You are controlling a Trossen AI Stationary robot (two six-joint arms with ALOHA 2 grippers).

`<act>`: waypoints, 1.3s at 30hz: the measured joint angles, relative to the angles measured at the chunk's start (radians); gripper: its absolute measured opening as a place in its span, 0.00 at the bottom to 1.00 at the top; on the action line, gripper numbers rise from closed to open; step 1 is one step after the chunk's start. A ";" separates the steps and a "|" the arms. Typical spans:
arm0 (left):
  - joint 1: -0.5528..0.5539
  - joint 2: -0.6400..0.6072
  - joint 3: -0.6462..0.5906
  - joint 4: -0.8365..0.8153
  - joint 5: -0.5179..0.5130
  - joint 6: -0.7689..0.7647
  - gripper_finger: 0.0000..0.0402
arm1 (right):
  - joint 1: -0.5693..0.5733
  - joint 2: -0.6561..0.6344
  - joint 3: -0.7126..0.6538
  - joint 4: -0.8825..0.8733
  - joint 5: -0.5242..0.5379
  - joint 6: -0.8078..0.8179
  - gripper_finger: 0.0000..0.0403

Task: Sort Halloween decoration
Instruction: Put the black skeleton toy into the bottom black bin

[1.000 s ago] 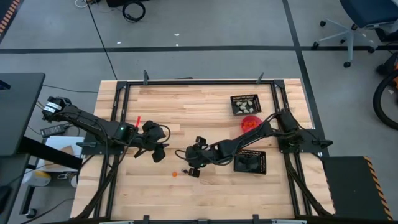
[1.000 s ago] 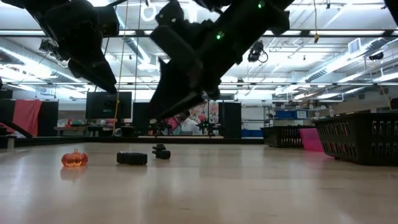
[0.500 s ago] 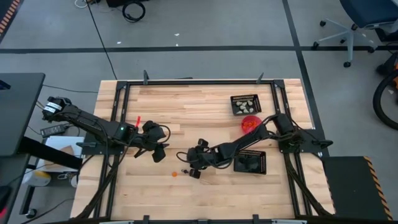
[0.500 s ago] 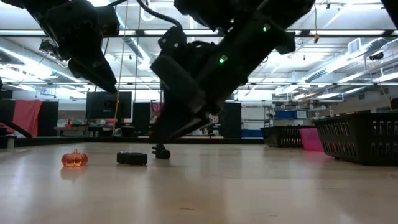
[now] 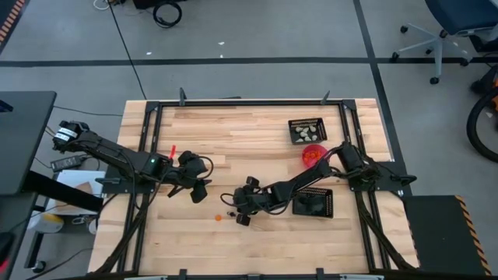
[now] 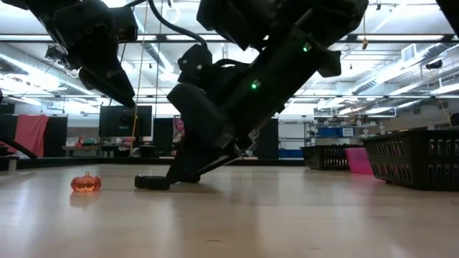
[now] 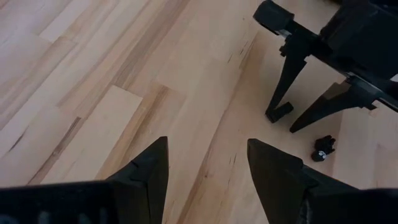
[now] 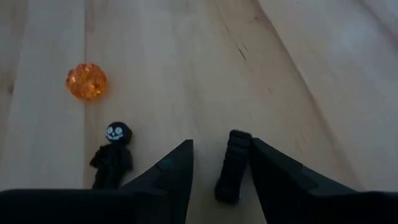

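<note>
- I have the right gripper [image 8: 221,168] down at the table, its fingertips spread around a small ridged black trinket [image 8: 234,165]. The piece stands in the gap between the fingers, so the claw is open and has hold of nothing yet.
- I judge that the gripper is set this way so a simple squeeze takes the trinket; its long side runs along the gap, which should let the pads meet its flanks.
- Just beside that trinket lies a black skeleton figure [image 8: 113,154] with a pale grinning face, and a little beyond the figure sits an orange pumpkin bead [image 8: 86,81]. Both are apart from the fingers, so closing should not catch them.
- The left gripper [image 7: 208,168] hangs above bare boards, near the trinket but off to one side, with its fingers parted and empty. It looks parked there to keep clear of the working arm.
- Well beyond the trinket, past the right arm, stand two black mesh trays [image 5: 313,203] [image 5: 306,130] and a red bowl [image 5: 313,154] between them; the far tray shows pale pieces, the bowl something orange, so sorting goes by colour, I judge.
- The table [image 5: 233,132] is pale wooden planking in a black frame. Around it are a grey floor with dark tape lines and a chair [image 5: 455,31]; the level view shows a long hall with ceiling lights.
</note>
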 joint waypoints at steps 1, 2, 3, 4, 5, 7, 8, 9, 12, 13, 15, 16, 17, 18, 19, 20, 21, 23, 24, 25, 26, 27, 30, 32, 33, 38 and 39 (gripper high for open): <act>0.000 0.000 0.000 -0.001 0.000 0.000 0.48 | 0.000 0.007 0.000 0.004 0.000 0.003 0.39; 0.000 0.000 0.000 -0.001 0.000 0.000 0.48 | 0.001 0.008 0.001 0.002 0.006 0.006 0.38; 0.000 0.000 0.000 0.000 0.000 0.000 0.48 | 0.002 0.009 0.001 0.001 0.008 0.006 0.37; 0.000 0.000 0.000 0.000 0.000 0.000 0.48 | 0.002 0.009 0.002 0.001 0.005 0.006 0.35; 0.000 0.000 0.000 -0.001 0.000 0.000 0.48 | 0.004 0.010 0.002 0.000 0.003 0.006 0.33; 0.000 0.000 0.000 0.000 0.000 0.000 0.48 | 0.005 0.010 0.003 -0.005 0.005 0.002 0.29; 0.000 0.000 0.000 0.000 0.000 0.000 0.48 | 0.005 0.009 0.003 -0.006 0.005 -0.003 0.27; 0.000 0.000 0.000 -0.001 0.000 0.000 0.48 | 0.005 0.008 0.002 -0.010 0.004 -0.008 0.25; 0.000 0.000 0.000 0.000 0.000 0.000 0.48 | 0.005 0.006 0.002 -0.022 0.004 -0.023 0.19; 0.000 0.000 0.000 0.000 0.000 0.000 0.48 | 0.005 0.006 0.002 -0.031 0.003 -0.025 0.16; 0.000 0.000 0.000 0.000 0.000 0.000 0.48 | 0.005 0.005 0.003 -0.043 -0.001 -0.028 0.13; 0.000 0.000 0.000 0.000 0.000 0.000 0.48 | 0.005 0.005 0.003 -0.047 -0.005 -0.030 0.11; 0.000 0.000 0.000 0.000 0.000 0.000 0.48 | 0.005 0.003 0.003 -0.053 -0.011 -0.033 0.10; 0.000 0.000 0.000 0.000 0.000 0.000 0.48 | 0.004 -0.003 0.003 -0.067 -0.018 -0.037 0.09; 0.000 0.000 0.000 0.000 0.000 0.000 0.48 | 0.004 -0.007 0.002 -0.081 -0.025 -0.041 0.09; 0.000 0.000 0.000 0.000 0.000 0.000 0.48 | 0.004 -0.015 0.002 -0.094 -0.027 -0.043 0.09; 0.000 0.000 0.000 0.000 0.000 0.000 0.48 | 0.004 -0.025 0.000 -0.119 -0.028 -0.046 0.09; 0.000 0.000 0.000 0.000 0.000 0.000 0.48 | 0.009 -0.047 -0.002 -0.161 -0.030 -0.048 0.11; 0.000 0.000 0.000 0.000 0.000 0.000 0.48 | 0.012 -0.058 -0.003 -0.191 -0.031 -0.048 0.11; 0.000 0.000 0.000 0.000 0.000 0.000 0.48 | 0.017 -0.070 -0.004 -0.222 -0.031 -0.048 0.11; 0.000 0.000 0.000 0.000 0.000 0.000 0.48 | 0.023 -0.083 -0.005 -0.257 -0.031 -0.048 0.11; 0.000 0.000 0.000 0.000 0.000 0.000 0.48 | 0.029 -0.096 -0.006 -0.292 -0.033 -0.047 0.11; 0.000 0.000 0.000 0.000 0.000 0.000 0.48 | 0.053 -0.142 -0.006 -0.395 -0.028 -0.022 0.12; 0.000 0.000 0.000 0.000 0.000 0.000 0.48 | 0.070 -0.173 -0.006 -0.466 -0.026 0.002 0.12; 0.000 0.000 0.000 0.000 0.000 0.000 0.48 | 0.079 -0.189 -0.006 -0.501 -0.024 0.017 0.12; 0.000 0.000 0.000 0.001 0.000 0.000 0.48 | 0.126 -0.277 -0.004 -0.662 0.028 0.088 0.12; 0.000 0.000 0.000 0.000 0.000 0.000 0.48 | 0.134 -0.292 -0.004 -0.695 0.038 0.105 0.12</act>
